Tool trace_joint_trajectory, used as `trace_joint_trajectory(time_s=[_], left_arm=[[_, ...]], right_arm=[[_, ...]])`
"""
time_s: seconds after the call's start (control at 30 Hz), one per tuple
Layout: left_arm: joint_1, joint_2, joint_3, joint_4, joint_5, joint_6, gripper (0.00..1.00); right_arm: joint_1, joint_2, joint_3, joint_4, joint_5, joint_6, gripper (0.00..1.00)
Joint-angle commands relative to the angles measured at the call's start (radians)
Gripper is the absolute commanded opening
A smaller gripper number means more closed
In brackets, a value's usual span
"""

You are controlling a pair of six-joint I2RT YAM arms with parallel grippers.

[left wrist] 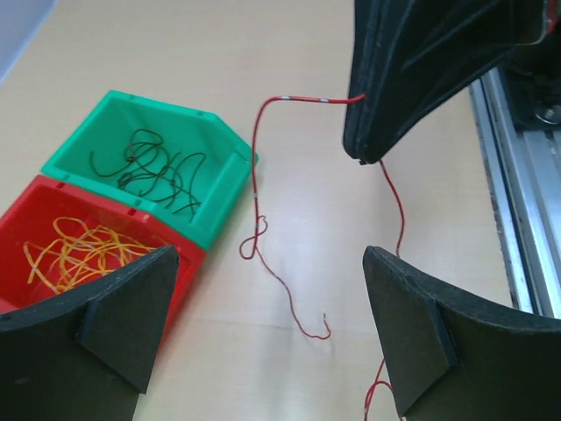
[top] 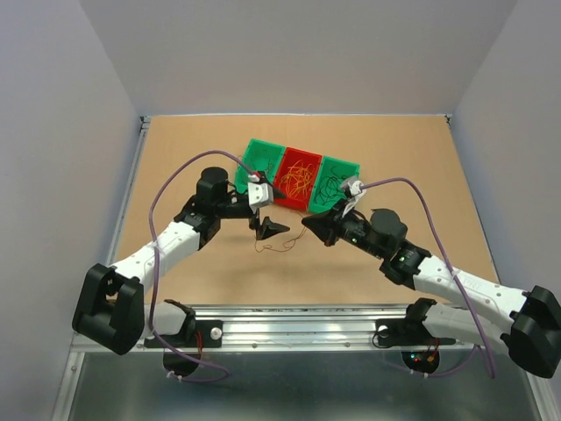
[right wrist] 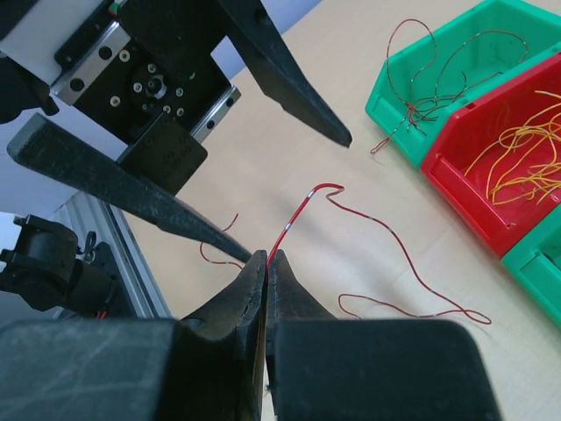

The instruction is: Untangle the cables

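From above, three bins point(top: 302, 151) sit in a row just behind the left gripper point(top: 270, 230) and right gripper point(top: 308, 222), whose tips nearly meet over a red cable point(top: 277, 246).

Left wrist: the left jaws gape. Dark cables point(left wrist: 158, 171) lie in a green bin point(left wrist: 223, 189), orange cables point(left wrist: 79, 250) in the red bin point(left wrist: 17, 219).

Right wrist: the right jaws clamp the red cable. Red-brown cables point(right wrist: 421, 105) lie in a second green bin point(right wrist: 394, 132).

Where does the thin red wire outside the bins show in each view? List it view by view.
Top external: thin red wire just below the red plastic bin.
Left wrist: centre, trailing from the shut right gripper.
Right wrist: centre, pinched by that gripper.
Shared landmark: that red bin.
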Motion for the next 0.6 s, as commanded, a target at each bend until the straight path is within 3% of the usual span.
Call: trace_joint_trajectory(time_s=[0.0, 0.4, 0.57], left_arm=[[-0.027, -0.002, 0.051, -0.034, 0.116, 0.055, 0.99], [-0.148, 0.024, 0.068, -0.028, 0.005, 0.02, 0.98], [-0.176, 0.047, 0.068, 0.018, -0.041, -0.026, 0.89]], right_arm=[[0.01, -0.02, 0.066, 0.035, -0.01, -0.015, 0.01], [0.013, -0.014, 0.066, 0.049, -0.007, -0.015, 0.01], [0.015, -0.031, 0.052, 0.063, 0.051, -0.004, 0.0]])
